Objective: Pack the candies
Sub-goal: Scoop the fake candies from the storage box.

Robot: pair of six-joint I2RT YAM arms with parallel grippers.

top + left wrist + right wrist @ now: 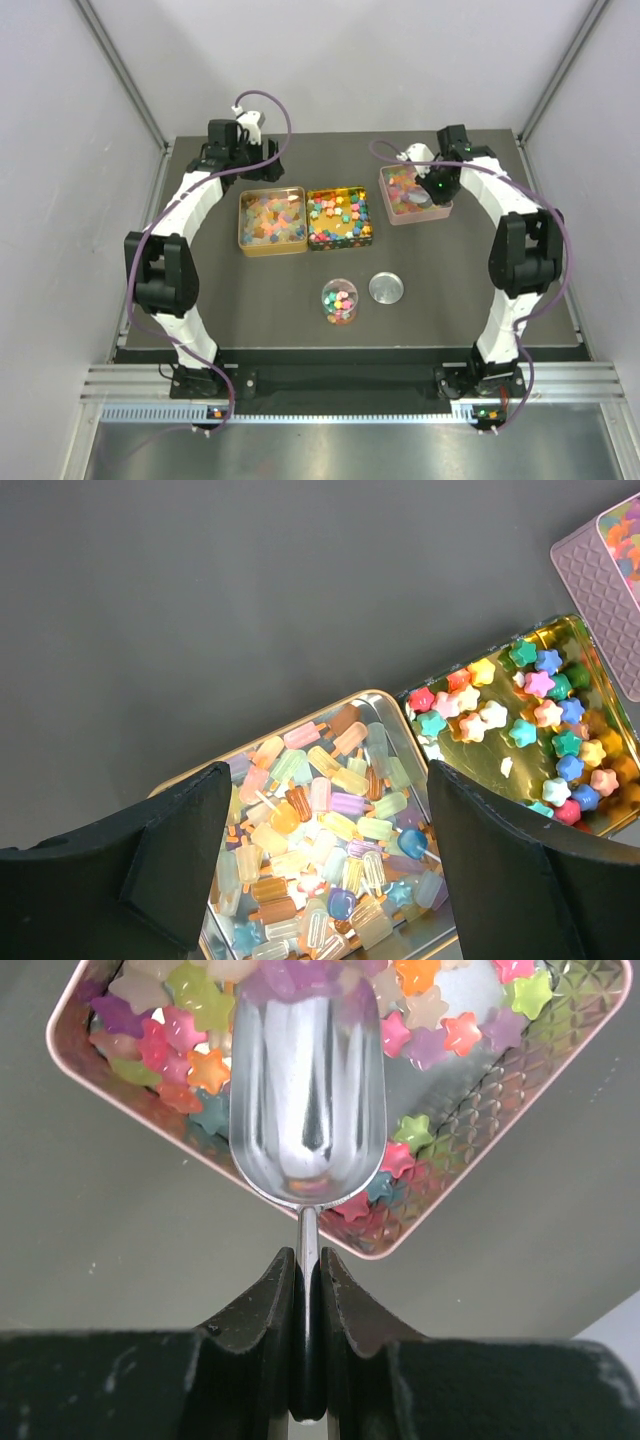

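Observation:
Candies fill three tins. Pale popsicle-shaped ones lie in a gold-rimmed tin [270, 222] [320, 820]. Bright stars lie in a gold tin [338, 218] [535, 730]. More stars [190, 1035] lie in a pink tin [413, 192] [500, 1090]. A small clear jar [340, 301] holds some candies. My left gripper [238, 158] [325, 880] is open and empty above the far side of the popsicle tin. My right gripper [437, 182] [308, 1270] is shut on the handle of a silver scoop [305, 1090]. The scoop's bowl lies in the pink tin among the stars, with no candy seen inside it.
The round silver lid [386, 288] lies flat right of the jar. The three tins stand in a row across the dark mat [250, 310]. A corner of the pink tin [600, 570] shows in the left wrist view. Grey walls close in on both sides.

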